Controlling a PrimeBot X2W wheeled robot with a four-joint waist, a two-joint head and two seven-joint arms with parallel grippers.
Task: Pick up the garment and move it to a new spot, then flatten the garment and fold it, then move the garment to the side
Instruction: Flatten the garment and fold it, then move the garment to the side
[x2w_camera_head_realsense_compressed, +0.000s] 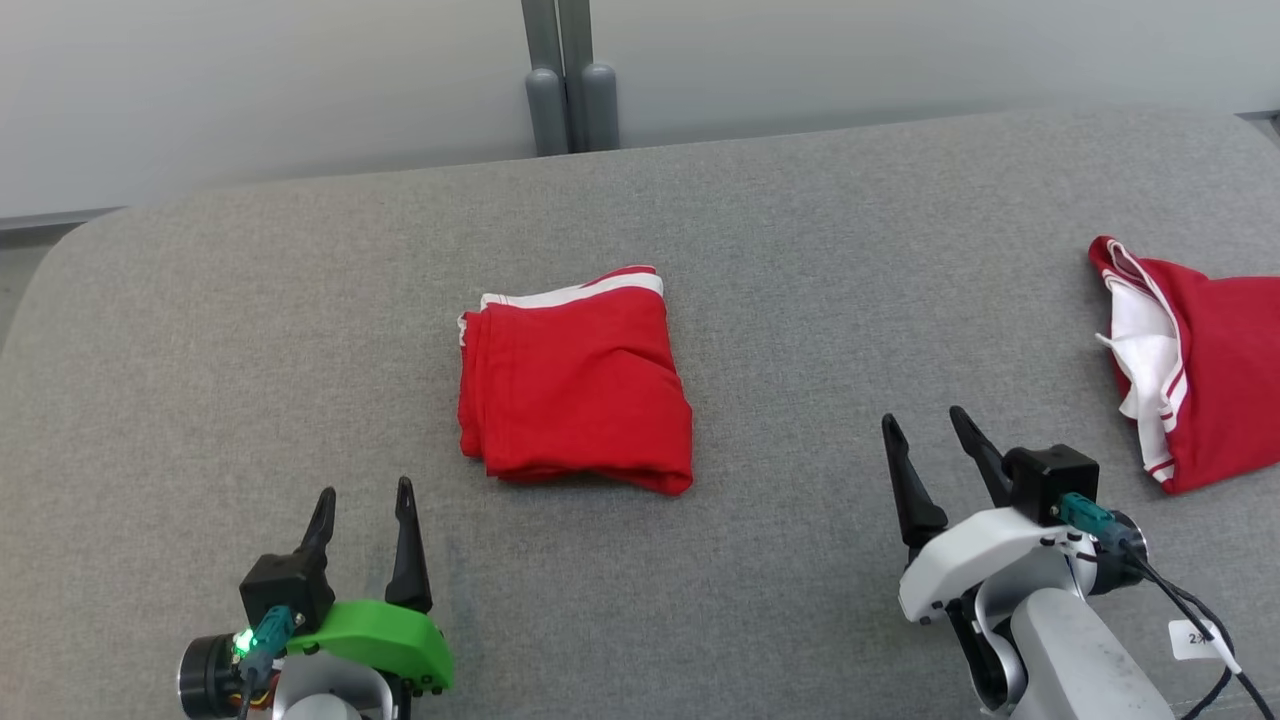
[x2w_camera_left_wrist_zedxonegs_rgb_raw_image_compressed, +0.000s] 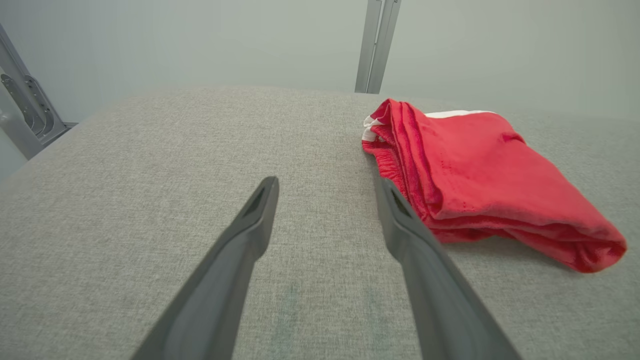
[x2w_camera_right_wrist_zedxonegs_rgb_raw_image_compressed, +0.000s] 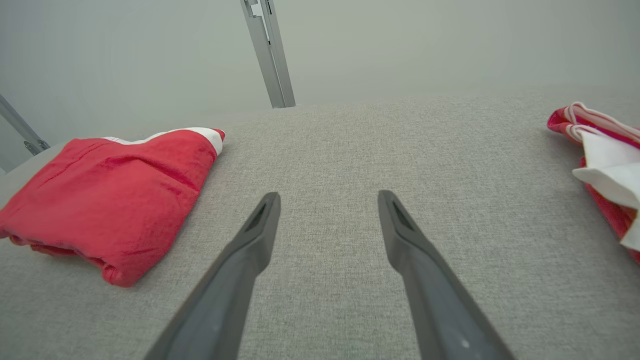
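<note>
The only writing in sight is on a small white tag (x2w_camera_head_realsense_compressed: 1195, 638) hanging from the black cable (x2w_camera_head_realsense_compressed: 1175, 590) at the lower right of the head view; its print starts with a "2" and the rest is too small and cut off to read. Neither piece of clothing shows a brand.

The left gripper (x2w_camera_head_realsense_compressed: 364, 488), on its green mount at the lower left of the frame, has its two dark fingers spread wide, holding nothing and touching nothing. The right gripper (x2w_camera_head_realsense_compressed: 922, 416), at the lower right, is just as wide and just as empty, poised over bare grey fabric.

The red garment (x2w_camera_head_realsense_compressed: 575, 385) lies folded into a compact rectangle at the middle of the grey cloth-covered counter (x2w_camera_head_realsense_compressed: 250, 330), a white band along its far edge, well apart from both grippers. In the left wrist view one finger overlaps the garment's near corner, though the head view shows a gap between them.

A second garment (x2w_camera_head_realsense_compressed: 1200, 370), red with white lining and stripes, sits crumpled at the right edge of the frame, cut off by the border. A grey post (x2w_camera_head_realsense_compressed: 570, 80) rises behind the counter at top centre, its upper part out of frame.
</note>
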